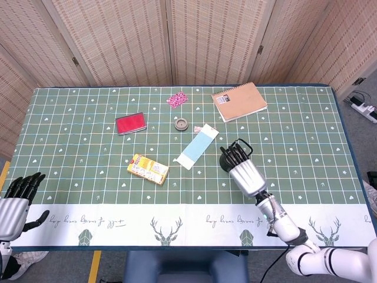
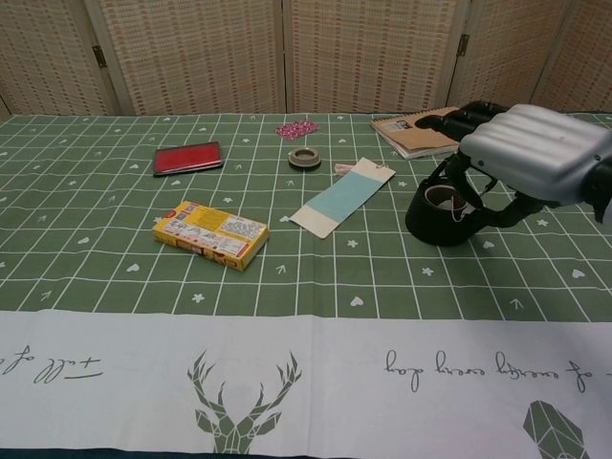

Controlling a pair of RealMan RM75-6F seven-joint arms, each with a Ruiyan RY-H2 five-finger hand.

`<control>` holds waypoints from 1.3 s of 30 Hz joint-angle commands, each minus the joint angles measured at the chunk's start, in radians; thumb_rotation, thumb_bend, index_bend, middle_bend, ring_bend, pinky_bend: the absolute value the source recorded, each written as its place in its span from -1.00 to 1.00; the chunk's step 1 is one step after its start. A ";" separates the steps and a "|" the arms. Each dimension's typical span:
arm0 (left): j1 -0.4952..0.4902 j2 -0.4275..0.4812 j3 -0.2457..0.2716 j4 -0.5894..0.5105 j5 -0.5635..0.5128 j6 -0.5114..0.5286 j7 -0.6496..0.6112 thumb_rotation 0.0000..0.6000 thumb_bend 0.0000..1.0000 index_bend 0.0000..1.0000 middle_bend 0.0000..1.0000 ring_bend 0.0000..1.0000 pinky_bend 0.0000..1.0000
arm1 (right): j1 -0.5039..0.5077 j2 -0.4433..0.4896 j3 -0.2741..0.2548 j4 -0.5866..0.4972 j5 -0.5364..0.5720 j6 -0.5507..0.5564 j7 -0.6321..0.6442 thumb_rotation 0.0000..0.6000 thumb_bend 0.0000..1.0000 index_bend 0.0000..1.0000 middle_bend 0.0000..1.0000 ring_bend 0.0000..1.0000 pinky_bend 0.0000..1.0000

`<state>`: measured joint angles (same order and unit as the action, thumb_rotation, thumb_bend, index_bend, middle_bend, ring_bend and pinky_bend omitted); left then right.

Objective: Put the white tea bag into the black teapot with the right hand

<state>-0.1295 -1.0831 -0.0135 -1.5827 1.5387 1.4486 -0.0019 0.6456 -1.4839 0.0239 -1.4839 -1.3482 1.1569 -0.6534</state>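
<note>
Hovering beside the black teapot (image 2: pixel 438 215), the right hand (image 2: pixel 528 158) shows curled fingers; a possible tea bag string hangs there, so its grip is unclear.

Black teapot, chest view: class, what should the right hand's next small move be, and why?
Probably lower the right hand with the tea bag's tag outside the black teapot, and let go. Its curled fingers hang close over the pot's handle and rim, and a pale shape shows inside the opening. It is probably the tea bag, so only its tag is left to put down.
</note>
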 commanded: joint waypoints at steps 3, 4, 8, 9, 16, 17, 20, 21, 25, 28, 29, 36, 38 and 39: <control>0.000 0.002 0.000 -0.001 0.002 0.001 -0.005 1.00 -0.47 -1.00 -0.97 -0.88 -0.86 | -0.009 0.012 0.001 -0.041 0.042 -0.032 -0.034 1.00 -0.20 -0.69 -1.00 -1.00 -1.00; 0.000 0.002 0.001 -0.001 0.002 0.001 -0.005 1.00 -0.47 -1.00 -0.97 -0.88 -0.86 | -0.010 0.015 0.003 -0.048 0.049 -0.033 -0.046 1.00 -0.20 -0.84 -1.00 -1.00 -1.00; 0.001 0.001 0.002 -0.001 0.006 0.003 0.000 1.00 -0.47 -1.00 -0.97 -0.88 -0.86 | -0.015 0.038 0.005 -0.094 0.085 -0.047 -0.090 1.00 -0.28 -1.00 -1.00 -1.00 -1.00; 0.001 0.000 0.002 -0.001 0.005 0.003 0.001 1.00 -0.47 -1.00 -0.97 -0.88 -0.86 | -0.016 0.043 0.006 -0.104 0.091 -0.049 -0.097 1.00 -0.32 -1.00 -1.00 -1.00 -1.00; 0.003 -0.001 0.002 -0.003 0.005 0.005 0.005 1.00 -0.47 -1.00 -0.97 -0.88 -0.86 | -0.020 0.071 0.007 -0.153 0.142 -0.070 -0.138 1.00 -0.41 -1.00 -1.00 -1.00 -1.00; 0.003 -0.001 0.002 -0.002 0.005 0.005 0.006 1.00 -0.47 -1.00 -0.97 -0.88 -0.86 | -0.021 0.077 0.006 -0.163 0.145 -0.073 -0.134 1.00 -0.41 -1.00 -1.00 -1.00 -1.00; 0.002 -0.001 0.002 -0.002 0.004 0.003 0.011 1.00 -0.47 -1.00 -0.97 -0.88 -0.86 | -0.032 0.112 0.001 -0.210 0.140 -0.066 -0.118 1.00 -0.41 -1.00 -1.00 -1.00 -1.00; 0.003 -0.001 0.002 -0.003 0.004 0.004 0.011 1.00 -0.47 -1.00 -0.97 -0.88 -0.86 | -0.038 0.125 -0.002 -0.226 0.132 -0.056 -0.112 1.00 -0.41 -1.00 -1.00 -1.00 -1.00; 0.003 -0.002 0.003 -0.002 0.006 0.004 0.014 1.00 -0.47 -1.00 -0.97 -0.88 -0.86 | -0.086 0.202 -0.014 -0.320 0.075 0.022 -0.061 1.00 -0.41 -1.00 -1.00 -1.00 -1.00; 0.001 -0.004 0.004 -0.003 0.005 -0.001 0.025 1.00 -0.47 -1.00 -0.97 -0.88 -0.86 | -0.148 0.262 -0.029 -0.374 0.022 0.121 -0.026 1.00 -0.41 -1.00 -1.00 -1.00 -1.00; 0.001 -0.004 0.005 -0.004 0.006 -0.001 0.028 1.00 -0.47 -1.00 -0.97 -0.88 -0.86 | -0.177 0.280 -0.035 -0.386 0.009 0.166 -0.022 1.00 -0.41 -1.00 -1.00 -1.00 -1.00; 0.006 -0.003 0.012 -0.016 0.018 0.006 0.044 1.00 -0.47 -1.00 -0.97 -0.88 -0.86 | -0.357 0.306 -0.067 -0.336 -0.004 0.380 0.073 1.00 -0.41 -1.00 -1.00 -1.00 -1.00; 0.008 -0.004 0.015 -0.020 0.018 0.006 0.053 1.00 -0.47 -1.00 -0.97 -0.88 -0.86 | -0.401 0.304 -0.074 -0.294 -0.019 0.429 0.131 1.00 -0.41 -1.00 -1.00 -1.00 -1.00; 0.008 -0.005 0.016 -0.023 0.019 0.006 0.058 1.00 -0.47 -1.00 -0.97 -0.88 -0.86 | -0.429 0.304 -0.079 -0.267 -0.032 0.457 0.174 1.00 -0.41 -1.00 -1.00 -1.00 -1.00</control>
<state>-0.1223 -1.0875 0.0010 -1.6035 1.5570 1.4543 0.0546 0.2889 -1.1891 -0.0359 -1.8102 -1.3504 1.5495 -0.5662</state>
